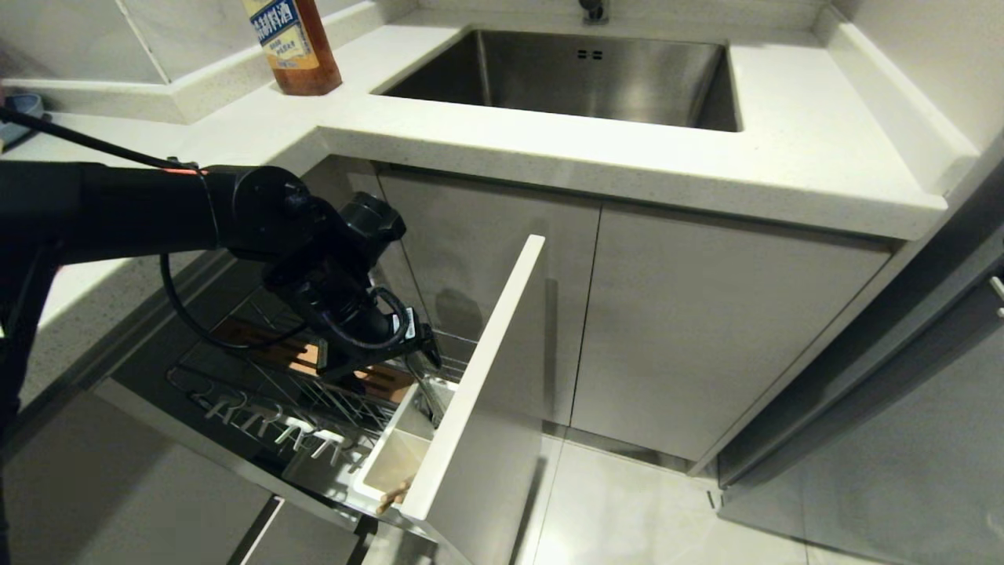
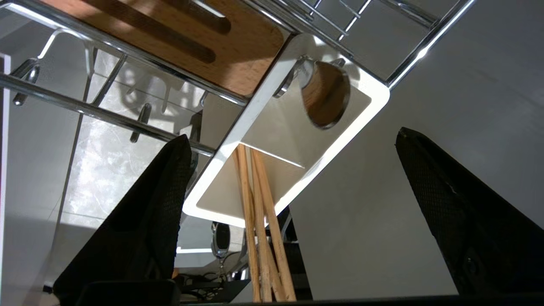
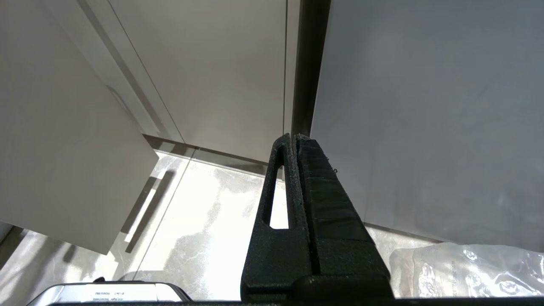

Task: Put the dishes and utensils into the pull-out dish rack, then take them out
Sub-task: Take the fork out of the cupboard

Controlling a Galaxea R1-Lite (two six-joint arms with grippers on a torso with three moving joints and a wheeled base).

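From my head I look down on the pull-out dish rack [image 1: 329,392], drawn out from under the counter beside the sink [image 1: 580,74], its pale grey front panel [image 1: 486,392] standing toward the floor. My left gripper [image 1: 420,361] hangs over the rack's far side, pointing down at the white utensil cup [image 1: 396,459] that sits just inside the panel; the tips of the chopsticks [image 1: 394,494] poke out at the cup's near end, and the white-tipped hooks [image 1: 282,428] line the rail beside it. A brown bottle [image 1: 294,47] stands on the counter behind. Through my left wrist I see both of my fingers [image 2: 140,229] spread wide apart with nothing between them. The utensil cup [image 2: 238,140] lies in the gap, closer to one finger than the other, and it touches neither. The chopsticks [image 2: 259,212] lean in its nearer compartment, rising toward the camera between my fingers, clear of both. A spoon [image 2: 325,93] rests in the farther compartment, its round bowl up, well beyond my fingertips. The slotted wooden strip [image 2: 238,51] sits just past the cup. Through my right wrist I see my right gripper [image 3: 296,140] pressed fully together, holding nothing, hanging above pale floor tiles [image 3: 204,238] beside cabinet doors.
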